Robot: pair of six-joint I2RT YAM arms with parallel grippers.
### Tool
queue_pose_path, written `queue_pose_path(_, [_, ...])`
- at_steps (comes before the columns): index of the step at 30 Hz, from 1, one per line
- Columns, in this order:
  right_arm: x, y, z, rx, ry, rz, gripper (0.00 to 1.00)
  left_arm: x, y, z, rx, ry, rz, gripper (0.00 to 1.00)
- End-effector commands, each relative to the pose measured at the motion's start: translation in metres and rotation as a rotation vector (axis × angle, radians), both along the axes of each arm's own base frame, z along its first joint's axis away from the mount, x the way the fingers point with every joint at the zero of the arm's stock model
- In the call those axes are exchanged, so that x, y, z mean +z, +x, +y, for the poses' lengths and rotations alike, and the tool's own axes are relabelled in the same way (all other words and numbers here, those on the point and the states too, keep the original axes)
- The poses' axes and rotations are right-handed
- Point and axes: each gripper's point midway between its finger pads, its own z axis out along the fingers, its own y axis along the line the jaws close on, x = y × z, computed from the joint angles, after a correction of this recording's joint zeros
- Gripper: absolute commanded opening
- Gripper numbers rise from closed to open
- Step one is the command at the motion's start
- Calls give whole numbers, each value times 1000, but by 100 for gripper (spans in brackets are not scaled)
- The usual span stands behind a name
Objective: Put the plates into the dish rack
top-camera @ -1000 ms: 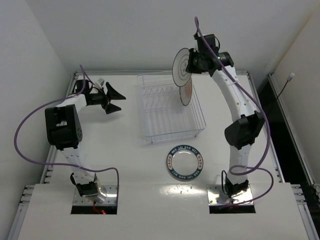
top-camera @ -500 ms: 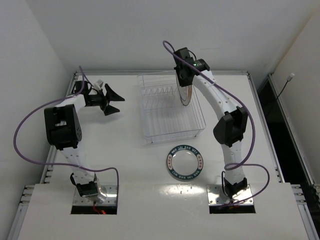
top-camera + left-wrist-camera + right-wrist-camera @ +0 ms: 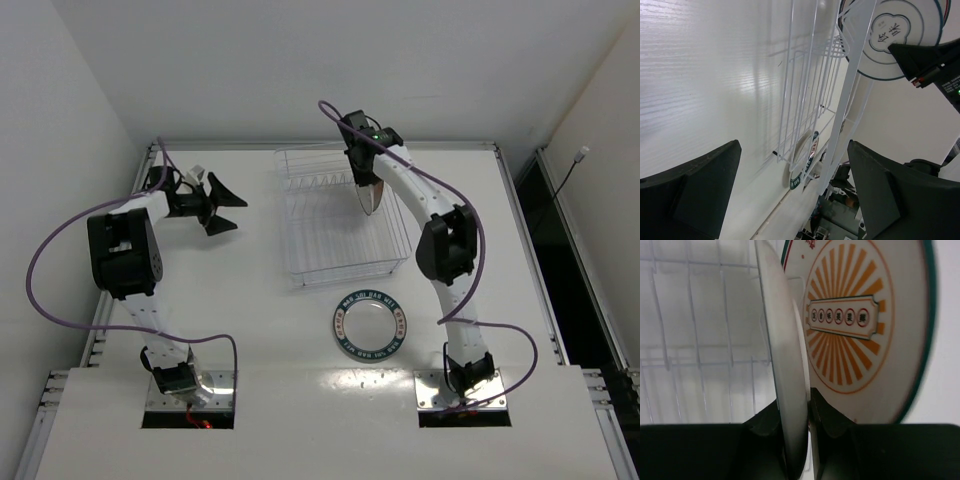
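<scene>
Here, right hand (image 3: 367, 188): we see it closed tight on the rim of the ringed plate (image 3: 890, 30), one dark finger (image 3: 832, 422) on each face of the plate.
Ringed plate: it stands upright and edge-on to the wrist camera, rising straight out from between the fingers, over the far right part of the dish rack (image 3: 335, 250). We cannot tell whether its lower edge sits between the tines.
Striped plate (image 3: 860, 325): upright in the rack just beside the ringed plate, on its right in the wrist view, with its orange rays and a small label panel facing the ringed plate. We cannot tell whether the two plates touch.
Blue-rimmed plate (image 3: 370, 325): it lies flat on the tabletop (image 3: 250, 330), near the rack's near edge and well apart from both hands.
Left hand (image 3: 240, 213): spread wide with nothing between its fingers, it hangs left of the rack and apart from it, pointing toward the rack's left wall.
Dish rack: clear, with rows of thin tines, it sits at the far middle of the tabletop.
</scene>
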Motion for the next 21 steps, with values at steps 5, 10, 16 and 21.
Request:
queue_pose_path(5, [16, 20, -7, -40, 79, -63, 27, -6, -4, 10, 7, 6, 0, 86])
queue_pose_path(10, [81, 8, -15, -72, 122, -164, 50, -6, -3, 13, 16, 6, 0, 86])
queue_pose_path(16, [128, -55, -37, -126, 257, -144, 62, -10, -4, 17, 25, 1, 18, 86])
queue_pose_path(21, [93, -142, -64, -174, 471, 7, 73, -13, -4, 21, 35, -1, 27, 86])
